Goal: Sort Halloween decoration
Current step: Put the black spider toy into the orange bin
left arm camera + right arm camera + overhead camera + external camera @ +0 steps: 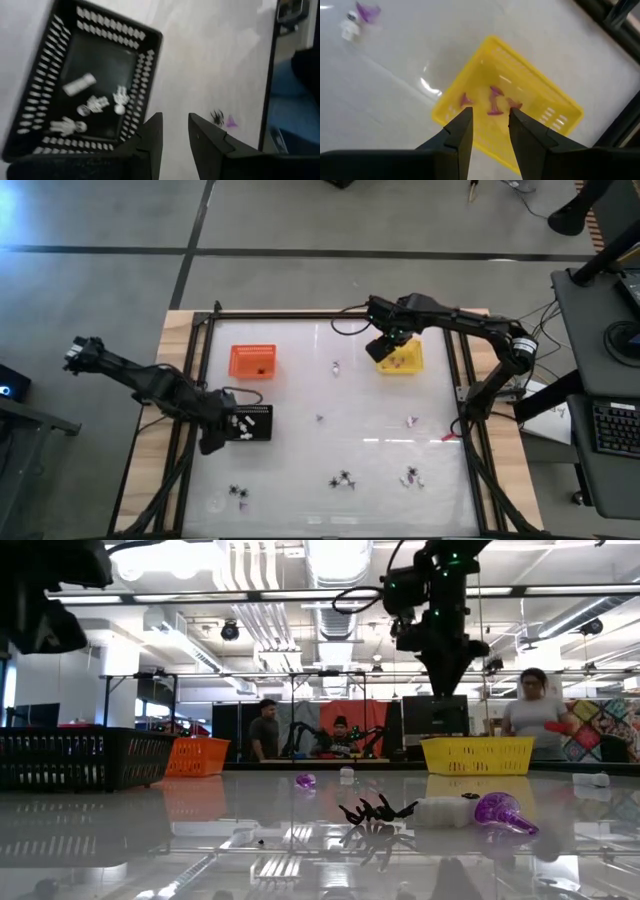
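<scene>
White table | I see right gripper parted, empty, over yellow tray upper right holding purple trinkets | left gripper parted, empty, beside black tray lower left holding white trinkets

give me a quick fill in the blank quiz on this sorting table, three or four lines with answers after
1. The right hand hovers above the ____ tray.
2. The white trinkets lie in the ____ tray.
3. The left hand has its fingers apart and holds ____.
4. The purple trinkets in the yellow tray number ____.

Missing words: yellow; black; nothing; three
</scene>
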